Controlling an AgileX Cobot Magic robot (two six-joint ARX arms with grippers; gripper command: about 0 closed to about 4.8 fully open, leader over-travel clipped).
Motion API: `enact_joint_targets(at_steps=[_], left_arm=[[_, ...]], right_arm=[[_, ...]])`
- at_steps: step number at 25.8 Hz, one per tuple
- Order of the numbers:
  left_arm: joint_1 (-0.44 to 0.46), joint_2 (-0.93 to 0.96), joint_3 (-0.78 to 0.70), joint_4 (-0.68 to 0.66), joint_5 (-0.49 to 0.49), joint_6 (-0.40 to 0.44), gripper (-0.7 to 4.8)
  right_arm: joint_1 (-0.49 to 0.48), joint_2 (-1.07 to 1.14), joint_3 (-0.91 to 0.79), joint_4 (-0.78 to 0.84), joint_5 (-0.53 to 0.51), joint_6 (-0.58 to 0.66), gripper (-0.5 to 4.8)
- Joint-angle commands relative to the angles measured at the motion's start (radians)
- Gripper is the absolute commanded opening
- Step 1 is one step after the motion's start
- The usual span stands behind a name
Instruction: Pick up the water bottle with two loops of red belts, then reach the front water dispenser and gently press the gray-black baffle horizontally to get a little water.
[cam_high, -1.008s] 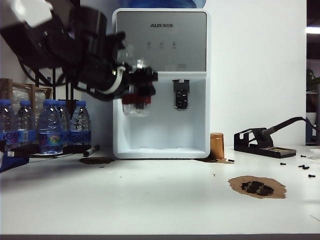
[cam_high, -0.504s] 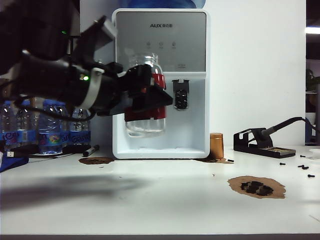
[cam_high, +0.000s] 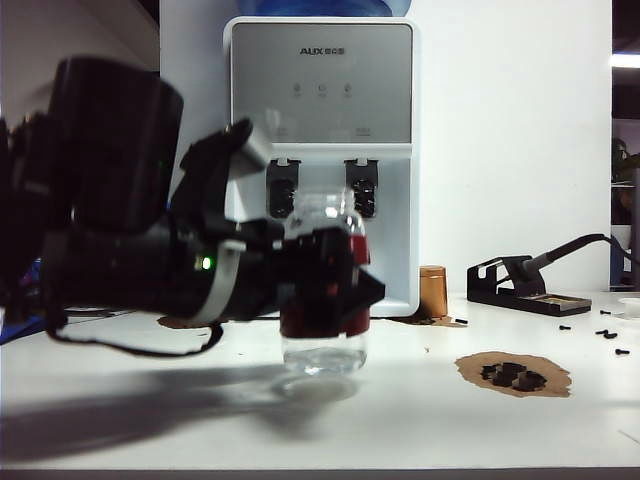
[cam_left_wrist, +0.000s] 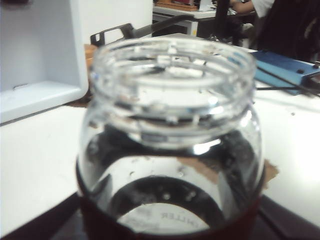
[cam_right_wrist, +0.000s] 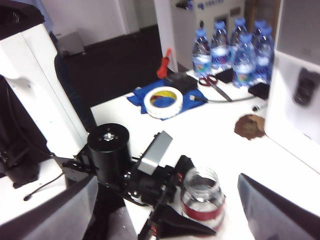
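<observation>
The water bottle (cam_high: 324, 222), a clear open jar with red bands, hangs upright low over the table in front of the water dispenser (cam_high: 320, 90). My left gripper (cam_high: 328, 288) is shut on its banded body. In the left wrist view the water bottle's wide mouth (cam_left_wrist: 170, 75) fills the frame, and the left gripper (cam_left_wrist: 150, 165) shows only as dark fingers (cam_left_wrist: 60, 227) low at its sides. The gray-black baffle (cam_high: 282, 188) is uncovered, apart from and above the jar. My right gripper (cam_right_wrist: 167, 180) is open and empty, looking down on the water bottle (cam_right_wrist: 202, 196).
A copper cup (cam_high: 433, 292) and a soldering-iron stand (cam_high: 520, 285) stand right of the dispenser. A brown patch with black bits (cam_high: 515, 373) lies at the front right. Blue-capped bottles (cam_right_wrist: 235, 50), a tape roll (cam_right_wrist: 163, 101) and scissors (cam_right_wrist: 215, 82) sit on the left side.
My left arm has drawn the jar away from the dispenser's left paddle, down and toward the camera. The paddle, covered before, now shows.
</observation>
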Motion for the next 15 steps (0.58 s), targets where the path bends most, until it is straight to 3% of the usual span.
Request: enact_joint_targets(at_steps=[1,2,9,15], left_arm=[[0.002,0.037,0.002,0.079,-0.011,0.008,-0.05],[0.002,0.045,0.002,0.080,-0.011,0.008,-0.05],[-0.003,0.117,0.002,0.103,-0.022,0.008,-0.05],[-0.002,0.206,0.002,0.113,-0.025,0.024,-0.05]], right_arm=[[0.003,-0.036,0.006,-0.026,0.155,-0.037,4.79],[0.003,-0.057,0.006,-0.035,0.204,-0.049,4.79],[0.003,-0.113,-0.023,-0.050,0.208,-0.058,4.79],[0.003,-0.240,-0.159,-0.050,0.220,-0.059,4.79]])
